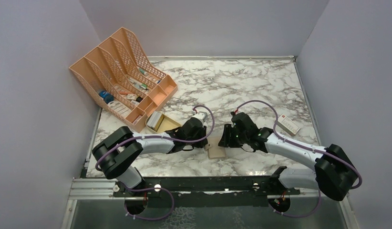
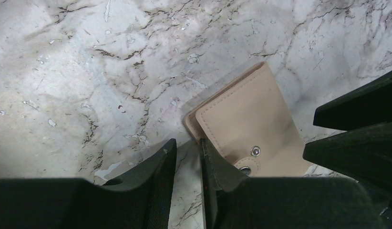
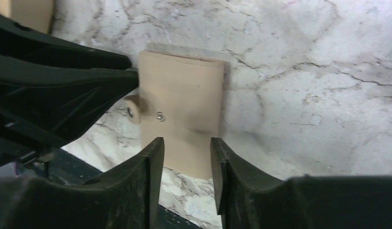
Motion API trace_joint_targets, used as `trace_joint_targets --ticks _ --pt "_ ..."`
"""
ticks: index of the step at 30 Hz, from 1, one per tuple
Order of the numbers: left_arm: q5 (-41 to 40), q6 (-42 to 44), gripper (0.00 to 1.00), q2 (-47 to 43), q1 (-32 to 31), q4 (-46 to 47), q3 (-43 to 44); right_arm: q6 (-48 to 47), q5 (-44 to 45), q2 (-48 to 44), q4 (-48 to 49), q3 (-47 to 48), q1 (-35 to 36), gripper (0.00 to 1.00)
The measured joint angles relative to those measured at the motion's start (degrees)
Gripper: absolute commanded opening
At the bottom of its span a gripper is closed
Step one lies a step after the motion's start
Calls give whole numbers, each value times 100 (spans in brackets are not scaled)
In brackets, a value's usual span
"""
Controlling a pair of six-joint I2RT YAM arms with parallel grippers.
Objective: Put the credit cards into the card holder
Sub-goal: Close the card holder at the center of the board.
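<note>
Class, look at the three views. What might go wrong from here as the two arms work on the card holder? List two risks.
1. The left end effector and right end effector crowd the small card holder from opposite sides, very close together; they may collide.
2. The card holder lies folded flat on the smooth marble table, so a finger may push it sliding instead of lifting its flap.

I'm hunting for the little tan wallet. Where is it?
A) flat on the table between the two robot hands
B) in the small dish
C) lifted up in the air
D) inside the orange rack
A: the wallet lies folded shut on the marble table, right between the left gripper and the right gripper.
</note>
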Motion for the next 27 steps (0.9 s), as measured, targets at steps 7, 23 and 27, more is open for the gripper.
trace_joint_targets --ticks 7,23,27 --pt "20 -2 27 0 0 0 0 284 -597 -26 778 -160 2 34" --pt "122 -4 28 -13 0 63 -39 595 -960 765 1644 -190 2 30" --pt "136 -7 29 -13 2 90 -50 588 -1010 859 1711 -190 2 26"
